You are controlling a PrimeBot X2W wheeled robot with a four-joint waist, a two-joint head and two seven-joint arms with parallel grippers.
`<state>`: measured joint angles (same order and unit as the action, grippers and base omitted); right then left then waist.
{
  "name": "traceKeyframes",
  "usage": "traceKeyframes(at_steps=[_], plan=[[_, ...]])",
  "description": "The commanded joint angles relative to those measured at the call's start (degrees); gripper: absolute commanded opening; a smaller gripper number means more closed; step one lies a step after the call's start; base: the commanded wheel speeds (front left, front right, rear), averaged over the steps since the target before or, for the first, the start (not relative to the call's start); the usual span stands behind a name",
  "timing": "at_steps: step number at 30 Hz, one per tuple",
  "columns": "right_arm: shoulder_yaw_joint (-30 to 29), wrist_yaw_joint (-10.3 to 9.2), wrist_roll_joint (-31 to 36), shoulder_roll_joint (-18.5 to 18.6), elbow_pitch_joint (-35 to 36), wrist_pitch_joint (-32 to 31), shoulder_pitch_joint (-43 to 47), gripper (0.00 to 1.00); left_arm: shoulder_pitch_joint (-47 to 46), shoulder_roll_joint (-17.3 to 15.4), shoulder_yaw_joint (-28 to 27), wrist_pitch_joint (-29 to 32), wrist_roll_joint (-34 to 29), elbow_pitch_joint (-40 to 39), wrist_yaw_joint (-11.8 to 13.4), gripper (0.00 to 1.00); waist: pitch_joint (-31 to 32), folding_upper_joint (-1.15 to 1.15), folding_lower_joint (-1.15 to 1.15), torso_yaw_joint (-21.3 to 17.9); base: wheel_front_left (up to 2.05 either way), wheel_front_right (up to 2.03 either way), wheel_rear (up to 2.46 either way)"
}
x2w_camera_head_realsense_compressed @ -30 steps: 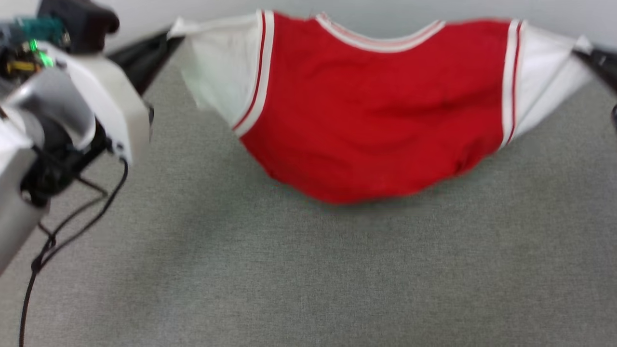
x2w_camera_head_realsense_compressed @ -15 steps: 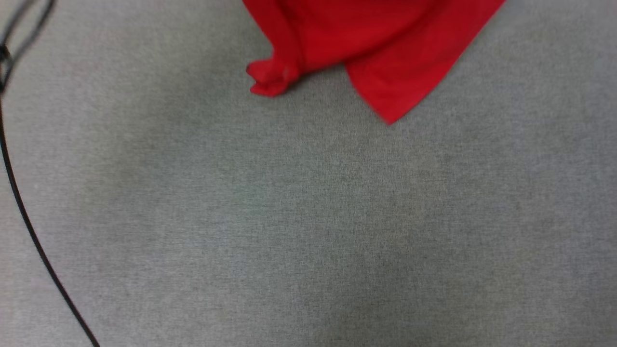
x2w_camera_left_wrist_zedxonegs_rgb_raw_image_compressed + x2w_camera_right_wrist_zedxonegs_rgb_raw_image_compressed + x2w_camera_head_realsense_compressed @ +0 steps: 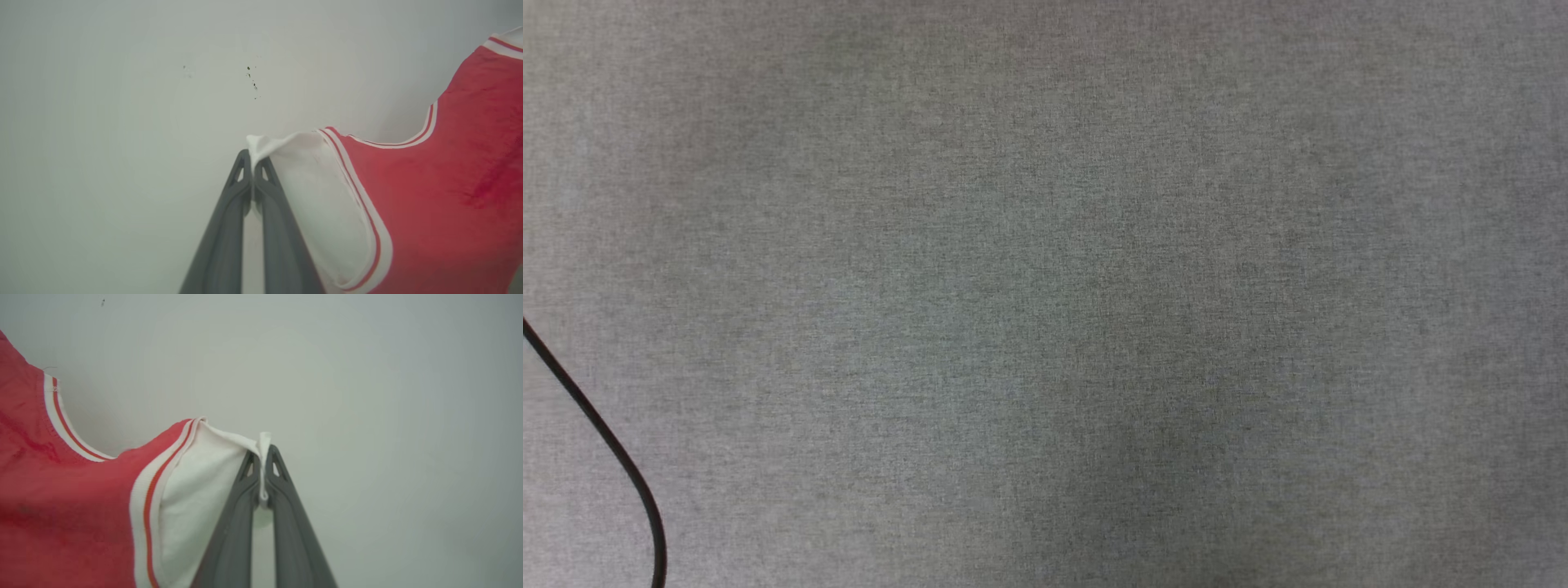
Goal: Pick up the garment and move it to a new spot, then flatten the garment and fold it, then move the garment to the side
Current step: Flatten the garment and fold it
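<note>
The garment [image 3: 441, 204] is held spread between the two hands, pinched at the tip of each white sleeve. Its long axis runs sleeve to sleeve, from one hand across to the other. The red body lies between the sleeves and spreads toward the bottom edge of both wrist views. The striped neckline [image 3: 392, 143] dips in a shallow curve between the shoulders and faces the top of those views. Red-and-white trim marks the seam where each sleeve meets the body.

In the left wrist view the left sleeve [image 3: 310, 196] is pulled to a point. That point is caught between the fingers of the left hand [image 3: 253, 159], which are pressed together on the cloth, and a small white fold sticks out past the fingertips. In the right wrist view the right sleeve [image 3: 196, 490] is drawn the same way into the right hand [image 3: 264, 453]. Its fingers are likewise clamped on the cloth, with a narrow strip of white hem standing up between them.

Behind the garment in both wrist views is a plain pale wall [image 3: 122, 122] with a few small dark specks [image 3: 251, 77].

The head view looks onto a grey woven surface [image 3: 1045, 294]; a thin black cable [image 3: 605, 441] curves across its lower left corner.
</note>
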<state>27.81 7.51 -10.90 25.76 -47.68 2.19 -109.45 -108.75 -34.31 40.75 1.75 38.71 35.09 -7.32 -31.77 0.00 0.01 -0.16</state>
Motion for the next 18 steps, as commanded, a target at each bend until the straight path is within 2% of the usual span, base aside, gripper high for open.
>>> traceKeyframes(at_steps=[1, 9, 18], plan=[[-0.2, -0.04, 0.4, -0.3, -0.9, 0.7, -0.8, 0.0, -0.7, -0.7, 0.0, -0.6, 0.5, 0.6, 0.0, 0.0, -0.1, 0.0, -0.01, 0.0, 0.0, 0.0, 0.0], [1.5, -0.04, -0.1, -4.1, -7.7, 5.8, 6.0, 0.0, 7.5, -1.6, 3.6, -5.4, 5.2, 3.4, -0.1, 0.0, 0.4, 0.0, -0.01, 0.1, 0.0, 0.0, 0.0], [7.6, -0.04, -3.4, -6.4, -12.3, 11.0, 20.2, 0.0, 26.4, -2.1, 6.4, -12.9, 11.8, 4.4, -0.1, 0.0, 4.6, 0.0, -0.01, 0.3, 0.0, 0.0, 0.0]])
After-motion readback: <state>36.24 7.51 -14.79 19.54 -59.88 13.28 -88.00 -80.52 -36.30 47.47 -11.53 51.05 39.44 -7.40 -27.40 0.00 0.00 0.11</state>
